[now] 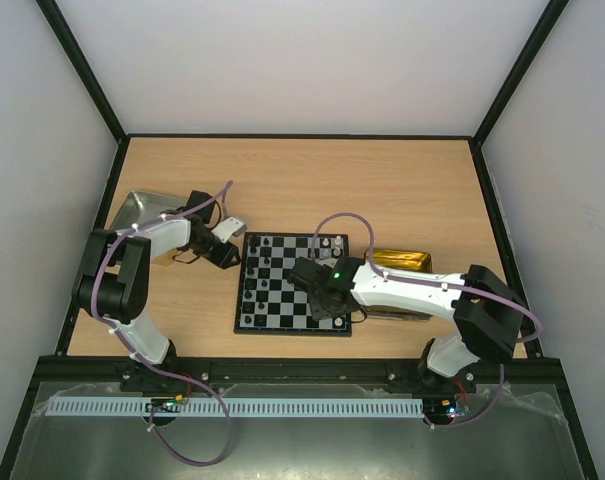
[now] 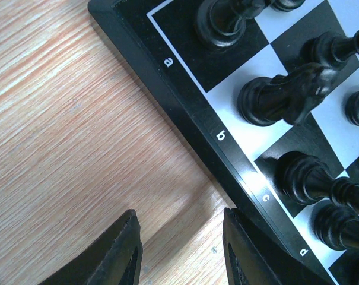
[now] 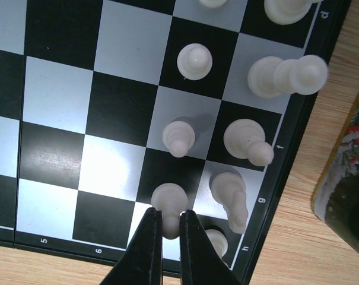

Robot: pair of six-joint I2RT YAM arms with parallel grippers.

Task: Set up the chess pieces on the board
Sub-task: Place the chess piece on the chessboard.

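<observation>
Now right gripper (image 3: 170,222) over board (image 3: 48,154), pinching white pawn (image 3: 168,199); left gripper (image 2: 179,249) spread beside it.

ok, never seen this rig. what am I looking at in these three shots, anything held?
Two robot arms are bolted at the near edge of a wooden table. The wide picture comes from a fixed camera above and behind them. The other two come from a camera on each wrist, looking past its claw. On the table: a chessboard with black pieces on one side and white pieces on the other, a silver tray and a gold tray. The left claw is open and empty, over bare wood beside the board. The right claw is shut on a white pawn near the board's edge.
</observation>
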